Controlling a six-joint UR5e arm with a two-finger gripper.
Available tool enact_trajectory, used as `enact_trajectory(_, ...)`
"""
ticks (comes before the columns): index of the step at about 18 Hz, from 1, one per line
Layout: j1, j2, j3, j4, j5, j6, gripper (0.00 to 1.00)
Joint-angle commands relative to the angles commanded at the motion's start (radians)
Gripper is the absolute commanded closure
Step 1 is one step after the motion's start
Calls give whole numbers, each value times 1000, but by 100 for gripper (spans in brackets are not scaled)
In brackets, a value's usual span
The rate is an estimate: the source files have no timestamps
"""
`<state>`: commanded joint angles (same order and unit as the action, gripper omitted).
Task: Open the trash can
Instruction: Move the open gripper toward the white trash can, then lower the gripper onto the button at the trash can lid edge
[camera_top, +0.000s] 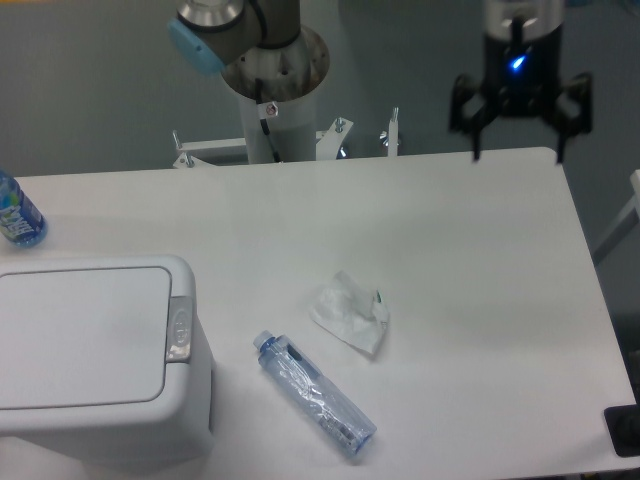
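The trash can (95, 360) is a big light-grey bin at the table's front left corner. Its flat lid lies closed, and a small grey latch (180, 328) sits on its right rim. My gripper (517, 148) hangs above the table's far right edge, a long way from the can. Its two black fingers are spread wide apart and hold nothing. A blue light glows on its body.
A clear plastic bottle (314, 394) lies on its side right of the can. A crumpled white tissue (351, 313) rests near the table's middle. A blue bottle (17, 213) stands at the left edge. The arm's base column (277, 95) rises behind the table.
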<state>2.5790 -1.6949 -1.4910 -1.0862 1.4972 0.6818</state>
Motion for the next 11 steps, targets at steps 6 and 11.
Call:
enact_trajectory(6,-129,-43,17,25,-168,-350,0)
enact_trajectory(11,-181,-68,44,45,-238,-421,0)
